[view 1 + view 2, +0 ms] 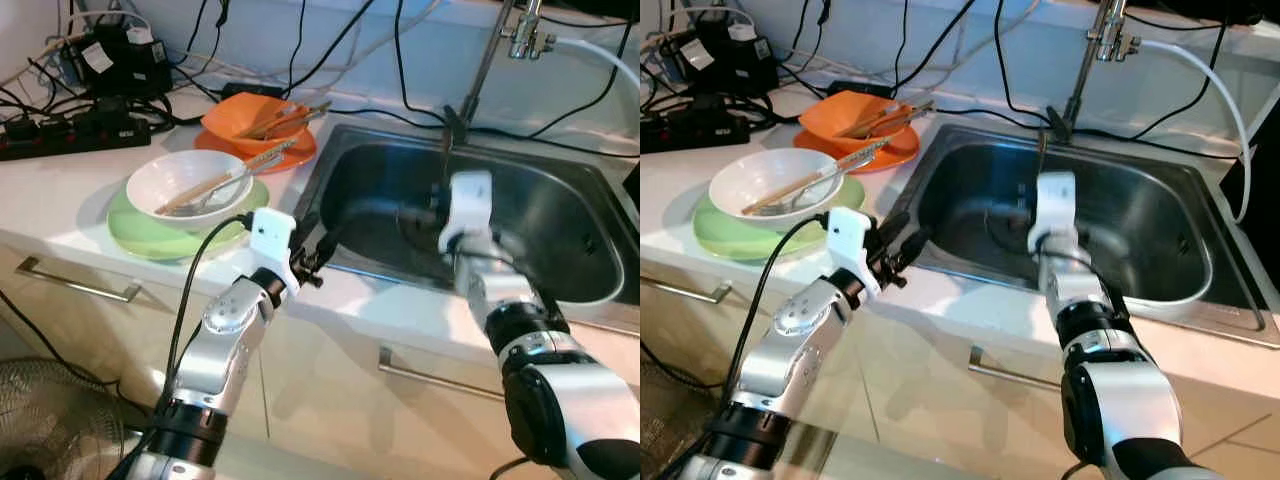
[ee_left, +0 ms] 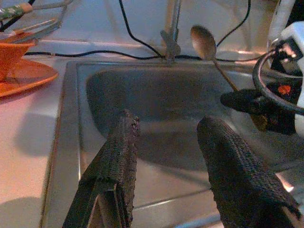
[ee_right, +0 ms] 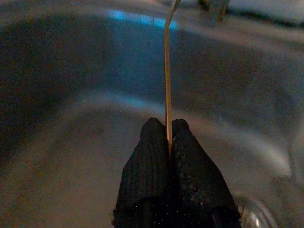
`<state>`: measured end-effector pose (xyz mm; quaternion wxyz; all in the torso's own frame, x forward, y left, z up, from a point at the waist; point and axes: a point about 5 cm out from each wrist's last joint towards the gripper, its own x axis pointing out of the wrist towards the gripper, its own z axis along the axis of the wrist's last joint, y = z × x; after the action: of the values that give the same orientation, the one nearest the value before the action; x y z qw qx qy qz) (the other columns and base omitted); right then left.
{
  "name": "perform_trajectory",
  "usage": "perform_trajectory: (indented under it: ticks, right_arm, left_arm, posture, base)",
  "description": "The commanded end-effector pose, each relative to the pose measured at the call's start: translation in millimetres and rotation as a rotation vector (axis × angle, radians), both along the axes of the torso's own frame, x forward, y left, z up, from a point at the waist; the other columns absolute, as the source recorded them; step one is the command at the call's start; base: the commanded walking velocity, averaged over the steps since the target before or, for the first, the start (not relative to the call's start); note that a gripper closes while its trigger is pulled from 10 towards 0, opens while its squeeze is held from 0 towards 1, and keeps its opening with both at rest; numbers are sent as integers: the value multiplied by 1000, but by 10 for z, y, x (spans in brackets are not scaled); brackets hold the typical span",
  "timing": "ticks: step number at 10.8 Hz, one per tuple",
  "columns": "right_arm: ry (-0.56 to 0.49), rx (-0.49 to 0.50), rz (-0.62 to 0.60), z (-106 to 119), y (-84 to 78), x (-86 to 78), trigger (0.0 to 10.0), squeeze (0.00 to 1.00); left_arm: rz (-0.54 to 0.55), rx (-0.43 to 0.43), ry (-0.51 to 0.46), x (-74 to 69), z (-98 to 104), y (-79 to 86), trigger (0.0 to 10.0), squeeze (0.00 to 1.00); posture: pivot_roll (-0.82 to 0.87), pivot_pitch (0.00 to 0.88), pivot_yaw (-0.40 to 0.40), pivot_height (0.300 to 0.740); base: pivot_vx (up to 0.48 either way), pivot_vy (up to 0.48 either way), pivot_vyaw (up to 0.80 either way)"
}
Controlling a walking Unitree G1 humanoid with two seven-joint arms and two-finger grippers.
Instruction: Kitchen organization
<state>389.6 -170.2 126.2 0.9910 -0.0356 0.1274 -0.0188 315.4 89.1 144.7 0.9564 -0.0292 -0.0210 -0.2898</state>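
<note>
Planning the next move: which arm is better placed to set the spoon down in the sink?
Right. The right gripper is shut on the spoon handle and already over the sink basin. The left gripper is open, empty, near the sink's left rim.

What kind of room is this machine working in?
Most likely a home kitchen. There is a steel sink with a tap set in a white counter, and stacked bowls and plates with chopsticks beside it. The right gripper holds a spoon over the basin.
</note>
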Motion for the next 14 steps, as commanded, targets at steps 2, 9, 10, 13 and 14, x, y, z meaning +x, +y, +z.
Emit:
perform_trajectory:
  ticks: [2, 9, 10, 13, 14]
  right_arm:
    - [19, -1, 9, 38, 8, 31, 10000, 0]
    - [147, -9, 76, -109, 97, -8, 10000, 0]
    - [156, -10, 96, -111, 129, -7, 10000, 0]
    - [170, -7, 108, -115, 164, -6, 10000, 682]
    - [171, -11, 112, -113, 171, -5, 10000, 635]
  left_arm:
    - [-28, 35, 16, -26, -88, -49, 10000, 0]
    - [-153, 92, 42, -104, -128, -88, 10000, 0]
    - [-174, 99, 45, -121, -128, -91, 10000, 0]
    - [-194, 104, 59, -155, -139, -85, 10000, 0]
    - [-199, 104, 61, -160, -142, -85, 10000, 0]
  posture:
    - [196, 0, -53, 740]
    - [217, 0, -69, 740]
    - [218, 0, -70, 740]
    - [223, 0, -74, 740]
    - [223, 0, -73, 740]
  base:
    - [0, 0, 0]
    - [0, 0, 0]
    - [0, 0, 0]
    - [0, 0, 0]
    - [0, 0, 0]
